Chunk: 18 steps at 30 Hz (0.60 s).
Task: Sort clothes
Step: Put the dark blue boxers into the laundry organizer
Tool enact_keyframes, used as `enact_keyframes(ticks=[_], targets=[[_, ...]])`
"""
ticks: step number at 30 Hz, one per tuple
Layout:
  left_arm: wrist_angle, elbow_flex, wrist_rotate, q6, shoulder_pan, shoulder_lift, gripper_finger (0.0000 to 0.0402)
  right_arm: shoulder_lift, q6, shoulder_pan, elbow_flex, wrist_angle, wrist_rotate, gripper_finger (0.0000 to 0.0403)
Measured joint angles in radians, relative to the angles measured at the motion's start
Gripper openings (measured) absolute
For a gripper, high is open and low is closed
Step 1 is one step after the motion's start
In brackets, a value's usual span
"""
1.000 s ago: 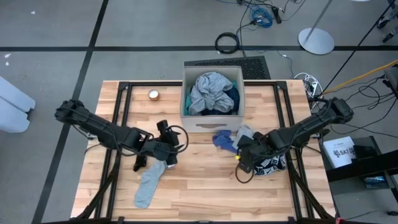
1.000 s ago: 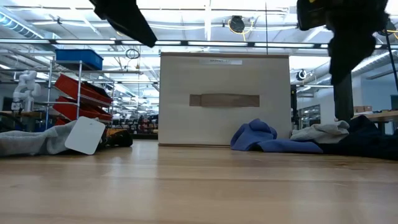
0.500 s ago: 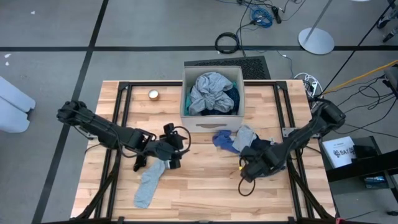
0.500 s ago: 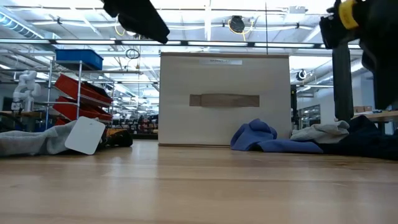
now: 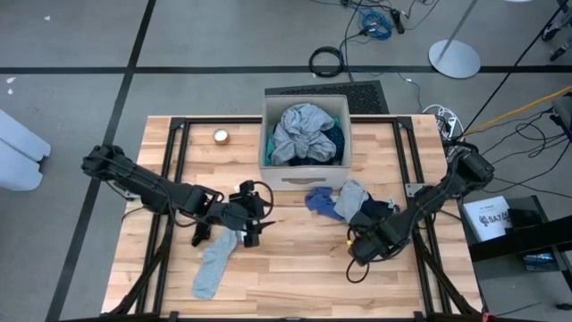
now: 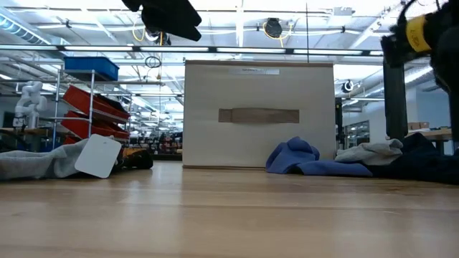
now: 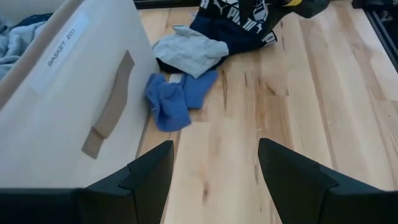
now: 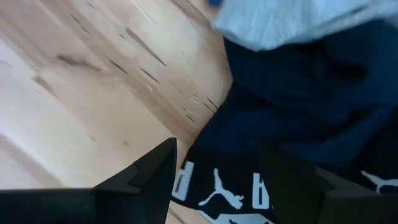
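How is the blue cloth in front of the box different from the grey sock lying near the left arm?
The blue cloth is bunched into a crumpled lump; the grey sock lies stretched out long and flat. The blue cloth sits close before the beige box, beside a pale grey garment; the grey sock lies farther from the box, toward the table's front edge, beside the left gripper. Neither is held by a gripper, and both rest on the wooden table.
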Motion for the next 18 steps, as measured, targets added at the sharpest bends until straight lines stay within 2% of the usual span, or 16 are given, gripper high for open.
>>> enact_keyframes(ticks=[12,18], targets=[[0.001,0.000,0.044,-0.003,-0.001,0.000,0.0244,0.000,0.043,0.017,-0.183,0.247,-0.034,0.0210],[0.001,0.000,0.044,-0.003,-0.001,0.000,0.0244,0.000,0.056,0.017,-0.199,0.262,-0.072,0.0202]])
